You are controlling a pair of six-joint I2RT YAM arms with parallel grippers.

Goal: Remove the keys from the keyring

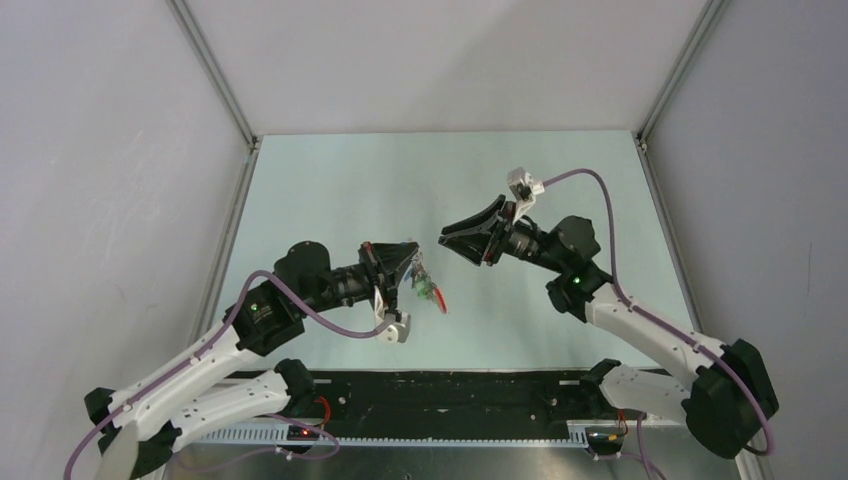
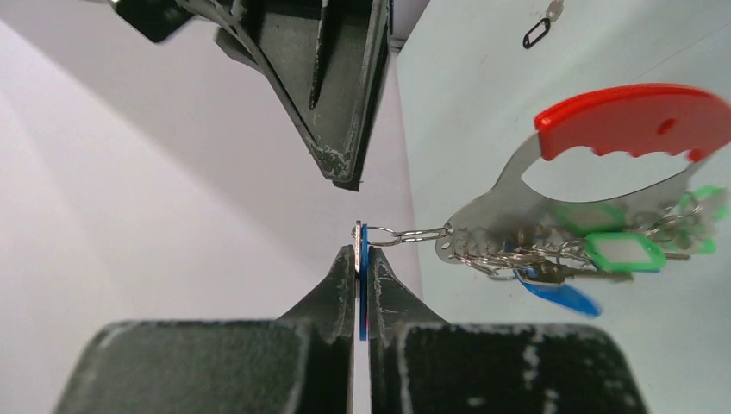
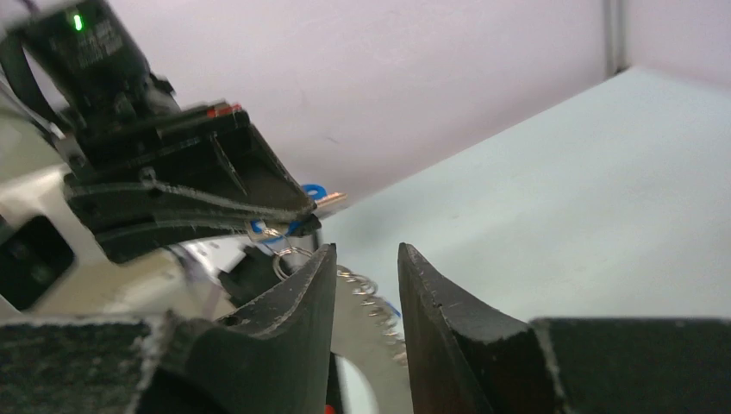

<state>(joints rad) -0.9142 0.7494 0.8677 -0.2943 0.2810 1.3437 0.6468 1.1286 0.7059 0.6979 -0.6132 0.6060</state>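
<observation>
My left pincer [image 2: 363,250] is clamped flat on a blue-tagged key [image 2: 363,310], held above the worktop [image 1: 330,190]. A small wire link runs from that key to the keyring [image 2: 634,116]. Its red loop and metal plate stick out sideways, and the other keys [image 2: 616,250], with green and blue tags, are bunched along its lower edge. My right pincer [image 3: 366,252] sits just beside the bunch, fingers apart and nothing between them. A black oval tag [image 2: 535,33] lies on the worktop, well apart.
</observation>
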